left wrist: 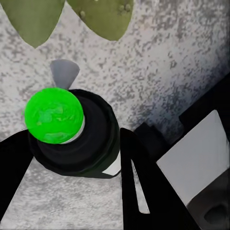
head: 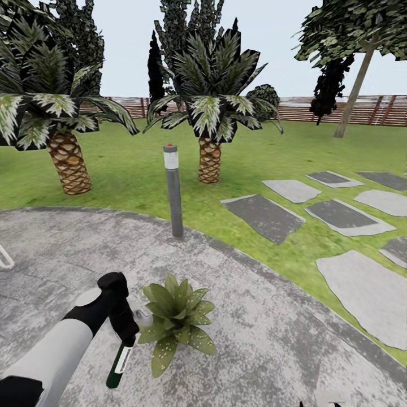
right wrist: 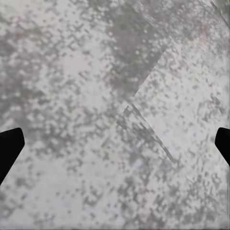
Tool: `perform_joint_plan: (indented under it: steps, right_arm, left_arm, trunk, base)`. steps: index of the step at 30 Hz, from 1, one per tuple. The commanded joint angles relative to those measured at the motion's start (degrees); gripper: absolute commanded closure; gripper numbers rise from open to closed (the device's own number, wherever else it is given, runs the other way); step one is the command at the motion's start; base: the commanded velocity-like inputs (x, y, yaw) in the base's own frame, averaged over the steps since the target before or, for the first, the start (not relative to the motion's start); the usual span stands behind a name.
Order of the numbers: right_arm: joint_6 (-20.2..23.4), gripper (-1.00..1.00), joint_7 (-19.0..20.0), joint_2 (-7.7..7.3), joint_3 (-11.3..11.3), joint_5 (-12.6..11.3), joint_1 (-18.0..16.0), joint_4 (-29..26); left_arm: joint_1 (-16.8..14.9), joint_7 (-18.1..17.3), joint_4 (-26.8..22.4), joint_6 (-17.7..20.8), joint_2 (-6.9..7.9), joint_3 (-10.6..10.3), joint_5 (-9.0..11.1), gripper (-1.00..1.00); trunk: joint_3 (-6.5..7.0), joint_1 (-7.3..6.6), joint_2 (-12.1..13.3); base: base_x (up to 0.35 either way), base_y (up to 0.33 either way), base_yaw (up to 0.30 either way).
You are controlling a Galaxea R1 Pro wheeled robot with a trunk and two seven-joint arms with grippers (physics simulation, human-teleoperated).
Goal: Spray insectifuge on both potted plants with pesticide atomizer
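Patio (head: 271,316) open rightward; atomizer (head: 119,362) beside plant (head: 176,319).

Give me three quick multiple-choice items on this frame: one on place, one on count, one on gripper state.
1. Where is the potted plant?
A. on the lawn
B. on the grey patio
C. on a stepping stone

2. How many palm trunks show in the head view?
A. one
B. two
C. four

3. What is the left gripper doing?
A. hanging open
B. gripping the bollard lamp
C. shut on the pesticide atomizer

Key: 1 B, mottled paving surrounds the plant. 2 B, one trunk at left, one behind the bollard lamp. 3 C, the left wrist view shows black fingers on both sides of the bottle.
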Motion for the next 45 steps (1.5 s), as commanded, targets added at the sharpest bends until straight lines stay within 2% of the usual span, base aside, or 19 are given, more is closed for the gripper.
perform_joint_plan:
  steps: [1,3,6,10,13,14,17,20,35,45]
  right_arm:
    - [-0.26,-1.00,-0.12,0.02,-0.41,0.60,-0.06,0.09]
    - [-0.26,-1.00,-0.12,0.02,-0.41,0.60,-0.06,0.09]
    - [-0.26,-1.00,-0.12,0.02,-0.41,0.60,-0.06,0.09]
    - [-0.26,-1.00,-0.12,0.02,-0.41,0.60,-0.05,0.17]
    - [-0.26,-1.00,-0.12,0.02,-0.41,0.60,-0.04,0.16]
    - [-0.26,-1.00,-0.12,0.02,-0.41,0.60,-0.04,0.12]
    - [-0.26,-1.00,-0.12,-0.03,-0.41,0.62,-0.03,0.12]
    - [-0.27,-1.00,-0.12,-0.21,-0.41,0.60,-0.06,0.09]
    - [-0.35,-1.00,-0.03,-0.20,-0.50,0.51,-0.04,0.00]
    - [-0.35,-1.00,-0.10,-0.03,-0.56,0.51,-0.06,0.00]
  left_arm:
    - [-0.03,-0.53,-0.07,0.59,-0.21,-0.24,-0.41,1.00]
    - [-0.04,-0.53,-0.04,0.57,-0.40,-0.38,-0.41,1.00]
    - [0.00,-0.53,0.01,0.51,0.30,-0.30,-0.44,1.00]
    - [0.05,-0.53,0.03,0.13,4.09,-0.28,-0.26,1.00]
    - [0.38,-0.53,0.08,-1.63,4.92,-0.28,-0.23,1.00]
    - [1.55,-0.53,0.10,-2.84,5.05,-0.27,-0.26,1.00]
    - [3.26,-0.53,0.02,-3.56,4.72,-0.32,-0.57,1.00]
    - [3.61,-0.53,-0.06,-3.58,4.80,-0.08,-0.58,1.00]
    - [2.78,-0.53,-0.15,-3.04,4.98,0.33,-0.56,1.00]
    - [2.77,-0.53,-0.35,-2.81,4.16,0.10,-0.58,1.00]
  trunk:
    - [-0.05,-0.01,-0.02]
    - [-0.05,-0.01,-0.02]
    - [-0.05,-0.01,-0.02]
    - [-0.05,-0.01,-0.02]
    - [-0.05,-0.01,-0.02]
    - [-0.05,-0.01,-0.02]
    - [-0.05,-0.01,-0.02]
    - [-0.05,-0.01,-0.02]
    - [-0.04,-0.01,-0.02]
    - [0.20,-0.01,-0.02]
  base:
    - [0.000,0.002,-0.023]
    - [0.000,0.001,-0.010]
    - [0.000,0.000,-0.003]
    - [0.000,0.000,0.000]
    - [0.000,0.000,0.000]
    - [0.000,0.000,0.000]
    - [0.000,0.000,0.000]
    - [0.000,0.000,0.000]
    - [-0.008,0.004,-0.002]
    - [-0.169,0.226,-0.197]
